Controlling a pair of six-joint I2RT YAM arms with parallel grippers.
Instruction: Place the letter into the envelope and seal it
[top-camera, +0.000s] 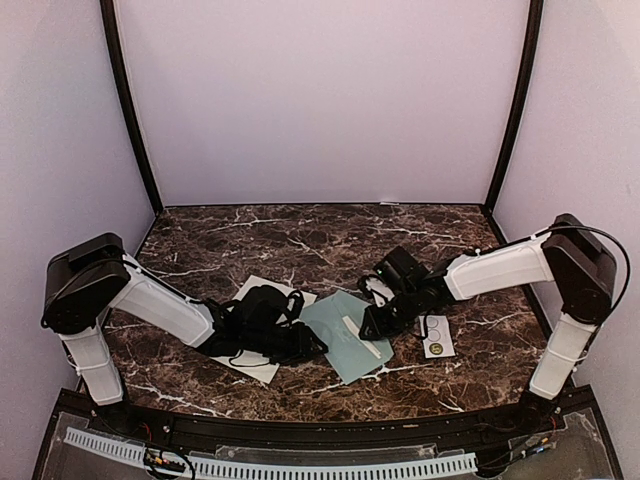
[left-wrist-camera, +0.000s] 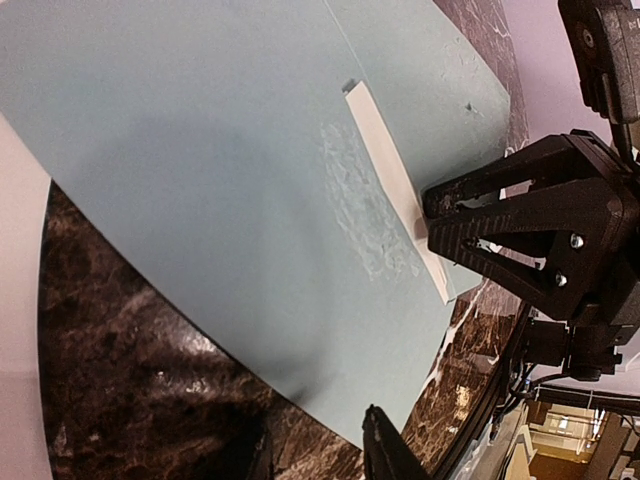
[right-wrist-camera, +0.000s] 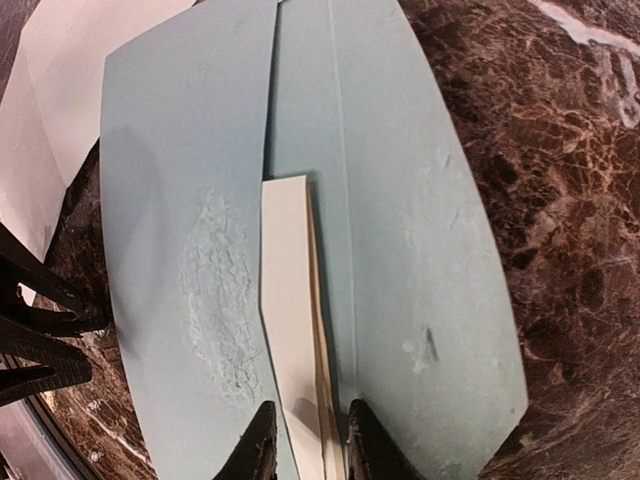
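Note:
The pale blue-green envelope lies flat on the marble table between my two grippers. A narrow white strip lies along its middle seam. My right gripper hovers low over the envelope's right part, its fingers a little apart with the strip's middle between them. The off-white letter lies flat to the envelope's left, mostly under my left arm. My left gripper sits at the envelope's near left edge, jaws partly apart, with nothing seen between them.
A small white strip with three circles lies to the right of the envelope. The dark marble table is bounded by pale walls at the back and sides. A rough, wrinkled patch marks the envelope beside the strip.

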